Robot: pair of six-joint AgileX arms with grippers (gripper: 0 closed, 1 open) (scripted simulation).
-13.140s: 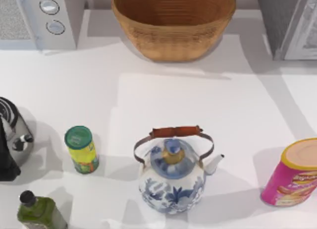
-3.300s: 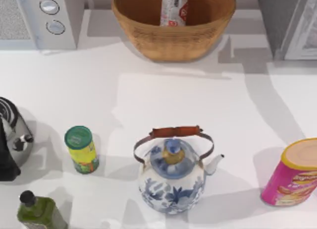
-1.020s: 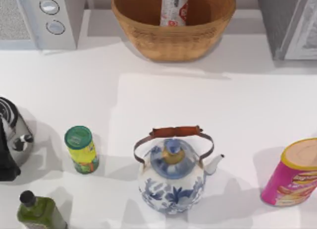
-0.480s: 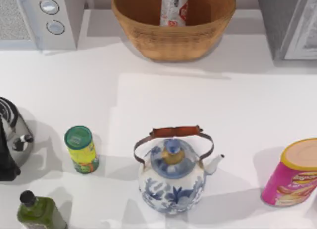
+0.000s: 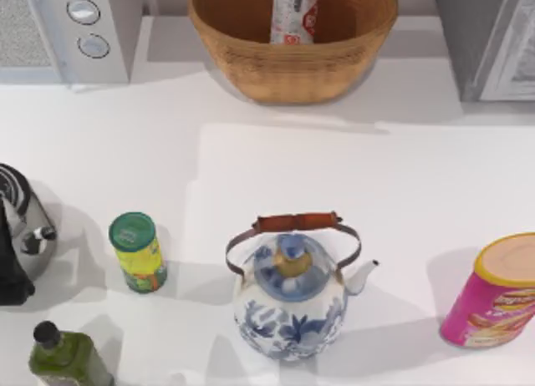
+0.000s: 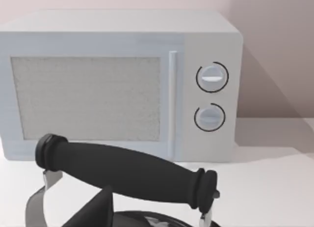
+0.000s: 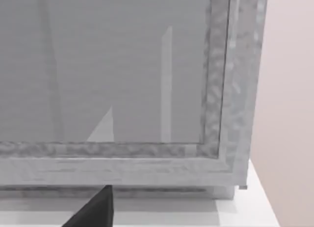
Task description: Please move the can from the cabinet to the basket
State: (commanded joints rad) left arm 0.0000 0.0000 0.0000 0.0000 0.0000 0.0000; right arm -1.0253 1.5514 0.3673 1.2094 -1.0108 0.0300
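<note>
Can (image 5: pixel 294 12) upright inside basket (image 5: pixel 292 64), long axis vertical; claw states impossible to tell.

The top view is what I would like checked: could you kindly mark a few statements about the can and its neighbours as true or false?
1. The can stands upright inside the basket. True.
2. The teapot lies on its side. False: it sits upright.
3. The green-lidded can is left of the teapot. True.
4. The pink canister is in the basket. False: it stands at the table's right edge.
</note>
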